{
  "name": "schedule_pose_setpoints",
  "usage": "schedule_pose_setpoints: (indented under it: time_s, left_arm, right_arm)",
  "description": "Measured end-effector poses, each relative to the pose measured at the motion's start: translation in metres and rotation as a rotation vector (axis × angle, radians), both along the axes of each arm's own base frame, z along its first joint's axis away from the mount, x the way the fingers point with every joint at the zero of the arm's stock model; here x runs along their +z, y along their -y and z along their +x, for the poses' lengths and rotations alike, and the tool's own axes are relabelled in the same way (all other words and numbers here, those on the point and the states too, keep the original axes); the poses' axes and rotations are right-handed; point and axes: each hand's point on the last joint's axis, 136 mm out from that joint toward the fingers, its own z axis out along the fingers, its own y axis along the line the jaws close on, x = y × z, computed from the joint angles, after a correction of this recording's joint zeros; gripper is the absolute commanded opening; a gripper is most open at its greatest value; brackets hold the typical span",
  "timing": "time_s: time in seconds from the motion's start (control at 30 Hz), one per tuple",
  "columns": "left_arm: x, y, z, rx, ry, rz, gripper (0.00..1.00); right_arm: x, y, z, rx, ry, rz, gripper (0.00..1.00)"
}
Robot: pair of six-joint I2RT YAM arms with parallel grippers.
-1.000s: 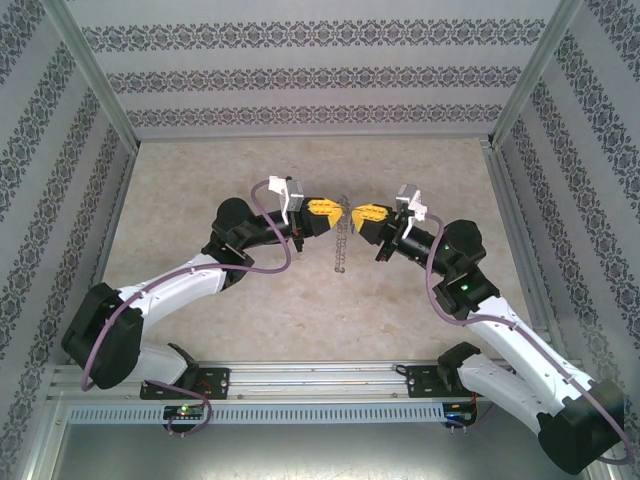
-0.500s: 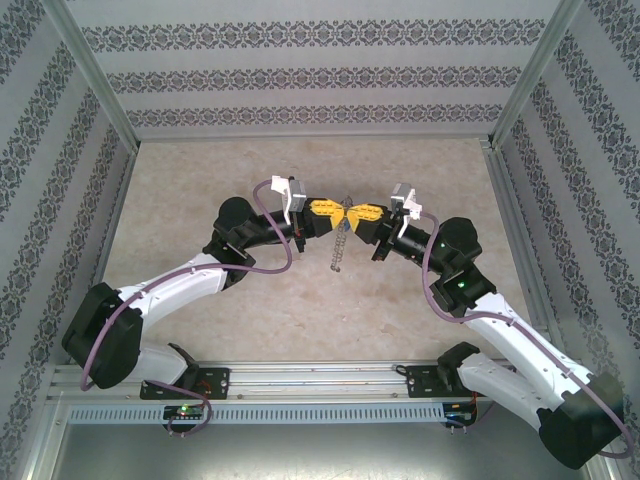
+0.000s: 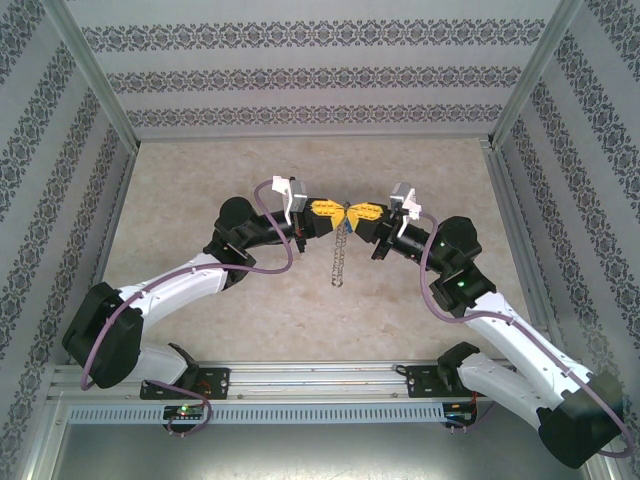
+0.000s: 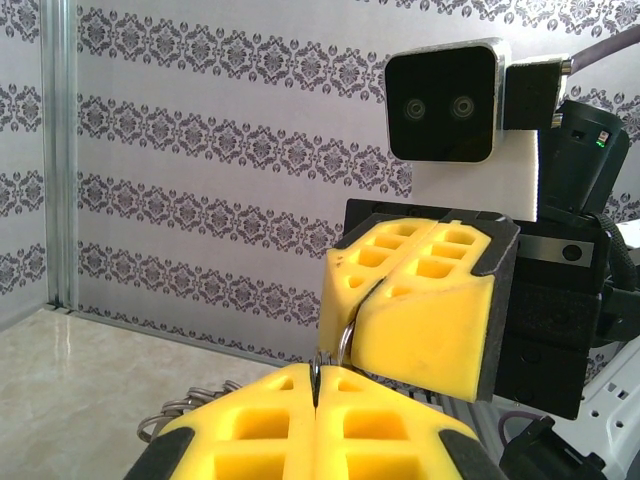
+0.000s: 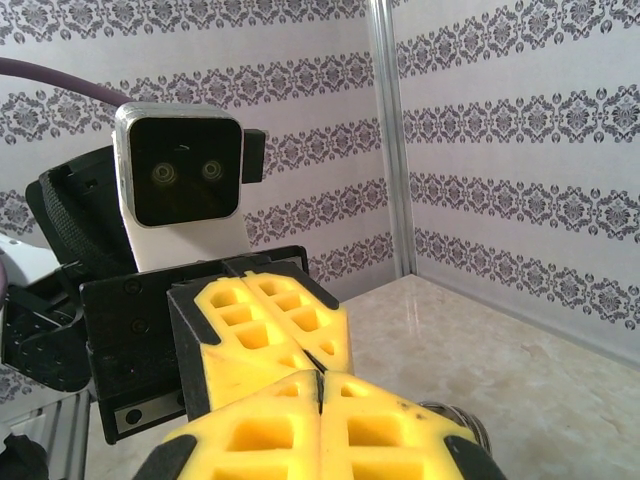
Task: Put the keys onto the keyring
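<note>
Patterned walls (image 3: 300,90) ring the tabletop (image 3: 200,180). From above, left fingers (image 3: 325,209) and right fingers (image 3: 365,212) meet tip to tip, the chain (image 3: 338,258) dangling under them. From the left wrist, both pairs are closed, pinching the thin keyring (image 4: 342,350). From the right wrist, tips touch. Best hold tight and move slowly.

The keyring (image 4: 345,338) is showing as thin, bright silvery metal wire, its fine chain (image 3: 338,258) glinting at six o'clock beneath it. The left gripper (image 4: 315,390) and right gripper (image 4: 352,312) are wearing matt yellow cellular plastic pads (image 4: 425,335). The table (image 3: 200,180) is looking like smooth, faintly glossy beige stone.
</note>
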Motion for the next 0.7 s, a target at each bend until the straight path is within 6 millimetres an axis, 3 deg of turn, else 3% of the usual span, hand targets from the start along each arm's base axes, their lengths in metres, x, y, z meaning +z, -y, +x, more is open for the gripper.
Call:
schedule_pose_setpoints:
  time_s: [0.7]
  left_arm:
    - [-0.003, 0.001, -0.001, 0.000, -0.007, 0.012, 0.00]
  right_arm:
    - [-0.002, 0.008, 0.012, -0.031, -0.002, 0.000, 0.00]
